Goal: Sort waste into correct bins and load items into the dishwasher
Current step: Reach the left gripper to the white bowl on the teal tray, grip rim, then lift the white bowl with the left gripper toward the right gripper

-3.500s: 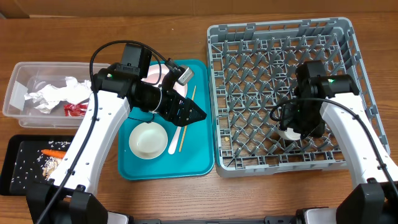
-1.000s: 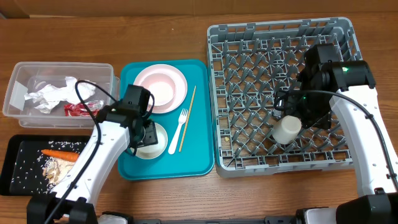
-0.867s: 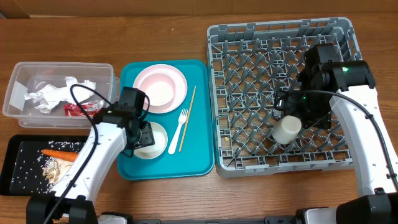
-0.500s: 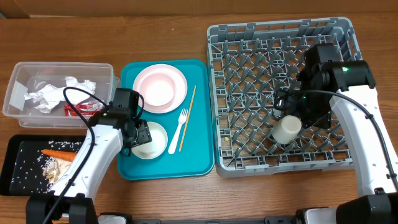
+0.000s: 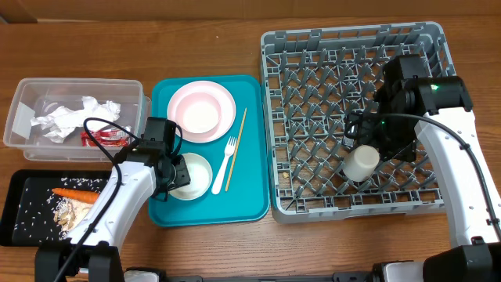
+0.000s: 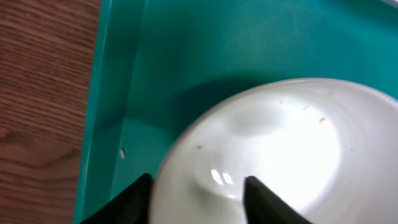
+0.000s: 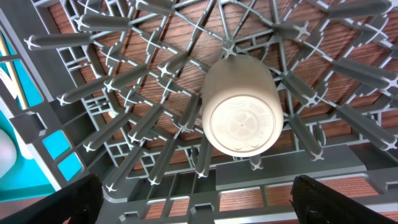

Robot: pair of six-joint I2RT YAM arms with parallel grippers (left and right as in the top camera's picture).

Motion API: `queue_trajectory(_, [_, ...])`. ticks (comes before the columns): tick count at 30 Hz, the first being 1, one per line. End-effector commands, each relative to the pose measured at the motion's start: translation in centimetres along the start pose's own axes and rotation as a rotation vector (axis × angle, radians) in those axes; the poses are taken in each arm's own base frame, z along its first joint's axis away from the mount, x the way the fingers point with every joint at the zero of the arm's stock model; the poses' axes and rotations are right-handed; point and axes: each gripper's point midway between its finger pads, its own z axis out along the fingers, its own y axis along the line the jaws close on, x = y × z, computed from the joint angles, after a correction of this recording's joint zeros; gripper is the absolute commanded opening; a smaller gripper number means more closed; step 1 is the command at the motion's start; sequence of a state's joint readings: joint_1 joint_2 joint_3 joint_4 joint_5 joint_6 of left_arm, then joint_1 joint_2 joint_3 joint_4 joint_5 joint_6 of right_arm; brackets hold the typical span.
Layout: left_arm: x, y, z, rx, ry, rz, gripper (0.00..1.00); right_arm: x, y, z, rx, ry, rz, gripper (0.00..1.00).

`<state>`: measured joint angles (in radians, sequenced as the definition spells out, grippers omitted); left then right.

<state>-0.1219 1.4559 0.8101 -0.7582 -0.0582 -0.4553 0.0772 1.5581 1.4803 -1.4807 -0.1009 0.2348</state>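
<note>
One red wrapper (image 5: 98, 138) sits in the clear tub (image 5: 16, 133), one carrot (image 5: 74, 193) in the black tray (image 5: 12, 204). Loading is in hand: the left end effector (image 6: 198, 183), spread astride the rim of the one white bowl (image 5: 192, 178) on the teal tray (image 5: 243, 207), must next pinch it and lift. One pink plate (image 5: 202, 111), one fork (image 5: 225, 166), one visible chopstick (image 5: 236, 149) wait; the right end effector (image 7: 196, 183) gapes over one inverted cup (image 5: 361, 164) in the grey rack (image 5: 352, 208).

The white-shelled left arm (image 5: 117, 200) is reaching forward, its black wrist bending down so the left gripper (image 6: 198, 186) is pointing downward. Its black fingers (image 6: 121, 205) are standing partly apart; whether they are clamping is unclear. The white right arm (image 5: 454, 172) is arching inward, and the right gripper (image 7: 196, 183) is hanging downward, jaws spread wide, holding nothing.
</note>
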Motion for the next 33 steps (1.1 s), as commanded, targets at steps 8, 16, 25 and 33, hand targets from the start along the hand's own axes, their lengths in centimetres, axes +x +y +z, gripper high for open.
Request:
queue_trajectory(8, [0.4, 0.3, -0.4, -0.007, 0.028, 0.048, 0.04, -0.7, 0.3, -0.9, -0.020, -0.046, 0.001, 1.00])
queue_trajectory(16, [-2.6, -1.0, -7.4, 0.034, -0.031, 0.045, 0.04, -1.1, 0.4, -0.9, -0.026, -0.063, -0.001, 1.00])
queue_trajectory(25, [-3.2, -7.4, -14.9, 0.339, -0.089, 0.120, 0.04, 0.3, 6.9, -1.8, -0.352, -0.001, -0.111, 1.00])
queue_trajectory(33, [-1.1, -11.2, -15.5, 0.373, -0.098, 0.238, 0.04, 2.5, 12.3, -1.5, -0.387, -0.005, -0.310, 0.99])
